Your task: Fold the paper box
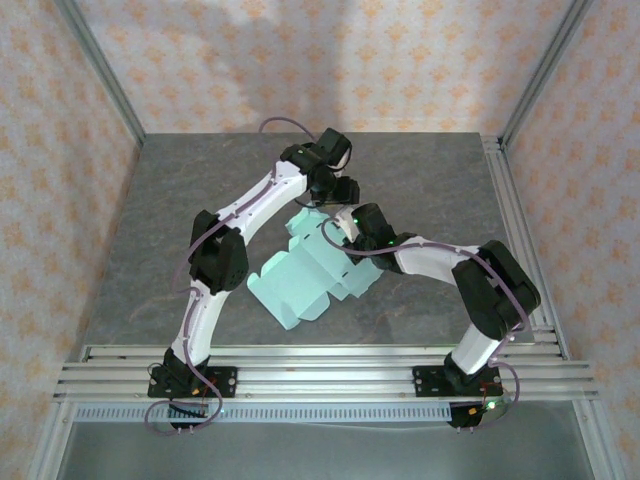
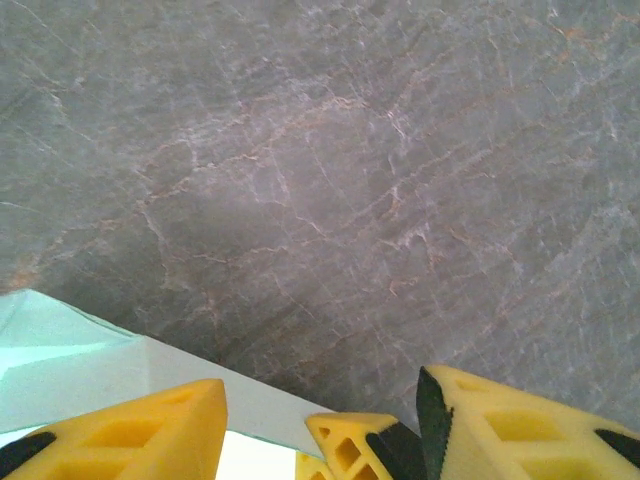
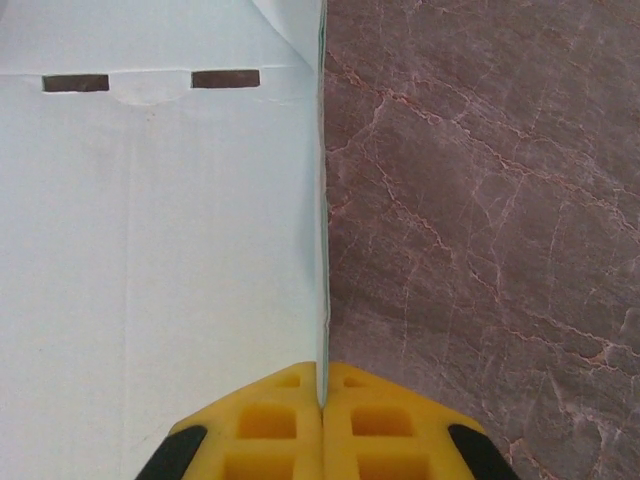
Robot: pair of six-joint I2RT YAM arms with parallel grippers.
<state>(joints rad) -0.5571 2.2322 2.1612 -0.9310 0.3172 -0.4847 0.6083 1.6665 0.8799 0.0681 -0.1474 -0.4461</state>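
Paper box (image 1: pixel 305 275): pale mint thin card, a die-cut sheet with tabs and flaps, partly creased, not yet closed. It lies diagonally at mid-bench (image 1: pixel 180 200). One panel carries two narrow slots (image 3: pixel 225 78). That panel's edge is clamped in the right gripper's (image 3: pixel 322 385) jaws.

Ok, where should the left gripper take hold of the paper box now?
Probably the free far flap of the paper box, coming from the far side with the left gripper. The card is thin, so pinch its edge; the right gripper clamps another panel's edge.
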